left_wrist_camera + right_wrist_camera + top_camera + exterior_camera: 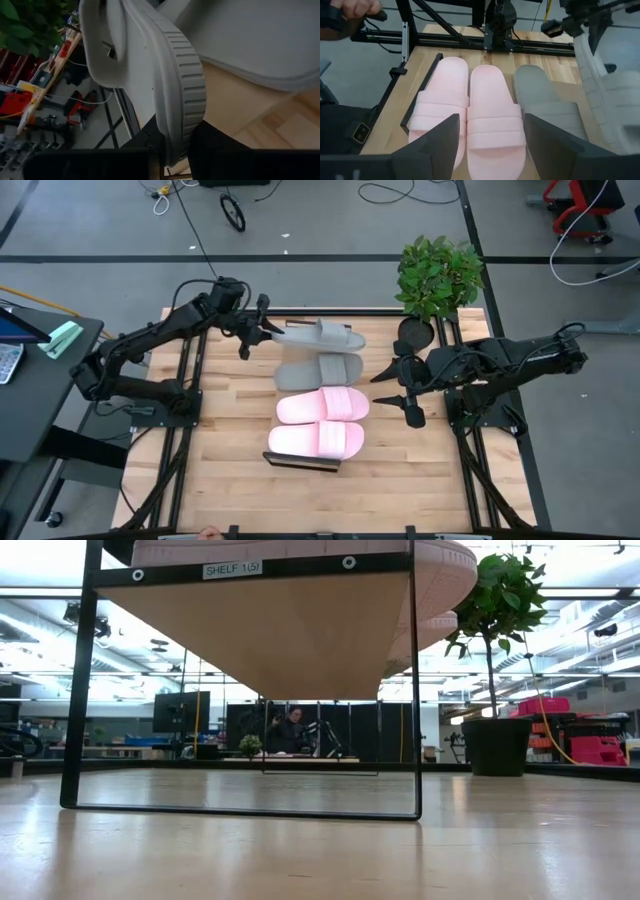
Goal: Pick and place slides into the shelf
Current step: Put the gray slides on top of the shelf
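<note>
Left end effector (252, 332) clamps grey slide (322, 335) by heel edge, tilted, beside second grey slide (318, 370); thin grip risks slip off shelf (300, 461). Right end effector (404, 385) wide, empty.

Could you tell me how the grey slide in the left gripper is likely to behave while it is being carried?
The grey slide, pinched at its heel end by the left gripper, juts out without drooping, so it is probably fairly stiff and light. Its thick ribbed sole edge looks like foam, likely grippy rather than slippery. Held at one end, it may swing.
</note>
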Action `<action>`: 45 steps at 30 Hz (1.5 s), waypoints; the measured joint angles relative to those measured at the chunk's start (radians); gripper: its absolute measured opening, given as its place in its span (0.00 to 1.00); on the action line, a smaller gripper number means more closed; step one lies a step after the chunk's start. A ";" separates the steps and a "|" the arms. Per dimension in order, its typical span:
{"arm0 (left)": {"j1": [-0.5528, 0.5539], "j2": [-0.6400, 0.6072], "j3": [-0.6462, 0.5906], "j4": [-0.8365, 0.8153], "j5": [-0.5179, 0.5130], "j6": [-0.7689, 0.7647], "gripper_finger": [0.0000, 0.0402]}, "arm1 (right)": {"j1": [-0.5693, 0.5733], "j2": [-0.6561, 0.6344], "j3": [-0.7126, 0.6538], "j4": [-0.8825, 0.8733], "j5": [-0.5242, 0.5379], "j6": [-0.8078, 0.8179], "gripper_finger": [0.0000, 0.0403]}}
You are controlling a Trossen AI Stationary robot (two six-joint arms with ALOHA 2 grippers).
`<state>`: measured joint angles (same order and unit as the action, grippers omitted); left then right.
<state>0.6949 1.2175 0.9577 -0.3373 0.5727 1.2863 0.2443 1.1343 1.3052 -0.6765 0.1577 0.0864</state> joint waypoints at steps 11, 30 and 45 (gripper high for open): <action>0.016 0.086 0.000 0.051 0.012 0.053 0.13 | 0.000 0.000 0.000 0.005 0.000 0.016 0.56; 0.055 0.124 0.001 0.053 0.039 0.062 0.13 | 0.000 0.000 -0.096 0.024 0.128 0.185 0.56; 0.060 0.195 0.001 0.051 0.046 0.057 0.13 | 0.000 0.001 -0.161 0.039 0.243 0.305 0.56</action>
<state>0.7551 1.4128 0.9588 -0.2862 0.6184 1.3434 0.2443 1.1351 1.1439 -0.6373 0.4004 0.3916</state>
